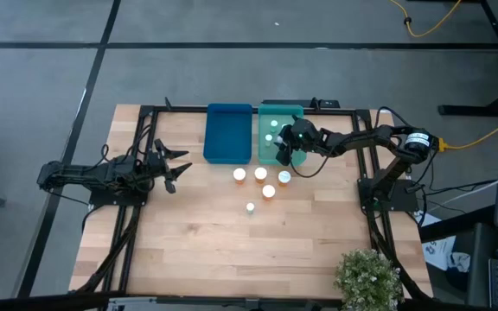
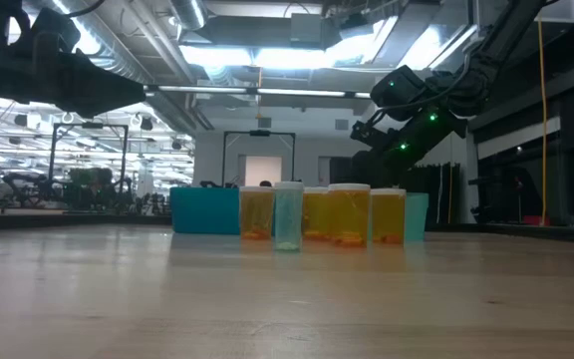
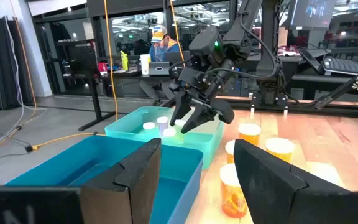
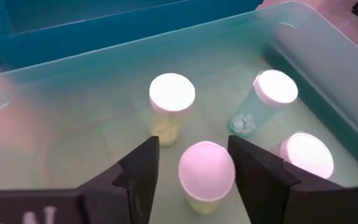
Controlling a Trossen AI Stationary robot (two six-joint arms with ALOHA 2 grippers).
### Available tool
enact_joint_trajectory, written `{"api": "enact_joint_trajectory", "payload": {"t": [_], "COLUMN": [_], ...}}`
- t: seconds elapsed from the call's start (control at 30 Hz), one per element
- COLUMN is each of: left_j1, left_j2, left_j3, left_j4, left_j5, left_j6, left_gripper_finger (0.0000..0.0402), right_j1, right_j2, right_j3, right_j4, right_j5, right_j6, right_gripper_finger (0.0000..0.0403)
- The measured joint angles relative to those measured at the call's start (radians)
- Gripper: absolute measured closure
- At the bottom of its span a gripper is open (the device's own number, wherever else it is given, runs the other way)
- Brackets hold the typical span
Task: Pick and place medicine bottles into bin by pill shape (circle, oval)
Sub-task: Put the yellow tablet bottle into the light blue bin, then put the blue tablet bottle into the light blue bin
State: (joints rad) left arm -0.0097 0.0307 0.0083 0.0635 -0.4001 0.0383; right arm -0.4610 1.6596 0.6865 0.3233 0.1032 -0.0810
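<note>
My right gripper (image 1: 284, 145) hangs open over the green bin (image 1: 294, 111), fingers pointing down. Several pale bottles with white caps stand on the bin's floor. One of them (image 4: 207, 172) stands below and between the fingers, with a gap showing beside it. Two others (image 4: 172, 94) (image 4: 275, 88) stand farther in. Several orange bottles (image 1: 260, 174) and one small pale bottle (image 1: 251, 207) stand upright on the table near the bins. My left gripper (image 1: 176, 166) waits open and empty left of the blue bin (image 1: 229, 132).
The blue bin stands directly left of the green bin at the table's far middle. A black frame (image 1: 145, 155) runs along the table's edges. A potted plant (image 1: 367, 278) stands at the near right corner. Bare wood lies near the front edge (image 1: 232, 259).
</note>
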Motion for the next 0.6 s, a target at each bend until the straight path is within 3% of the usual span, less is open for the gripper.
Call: {"api": "enact_joint_trajectory", "payload": {"t": [0.37, 0.6], "left_j1": [0.0, 0.0], "left_j2": [0.0, 0.0], "left_j3": [0.0, 0.0], "left_j4": [0.0, 0.0], "left_j5": [0.0, 0.0], "left_j6": [0.0, 0.0], "left_gripper_finger": [0.0207, 0.0207], "right_j1": [0.0, 0.0], "right_j2": [-0.017, -0.15], "right_j3": [0.0, 0.0], "right_j4": [-0.013, -0.097], "right_j5": [0.006, 0.046], "right_j6": [-0.002, -0.005], "right_gripper_finger": [0.0205, 0.0209]}}
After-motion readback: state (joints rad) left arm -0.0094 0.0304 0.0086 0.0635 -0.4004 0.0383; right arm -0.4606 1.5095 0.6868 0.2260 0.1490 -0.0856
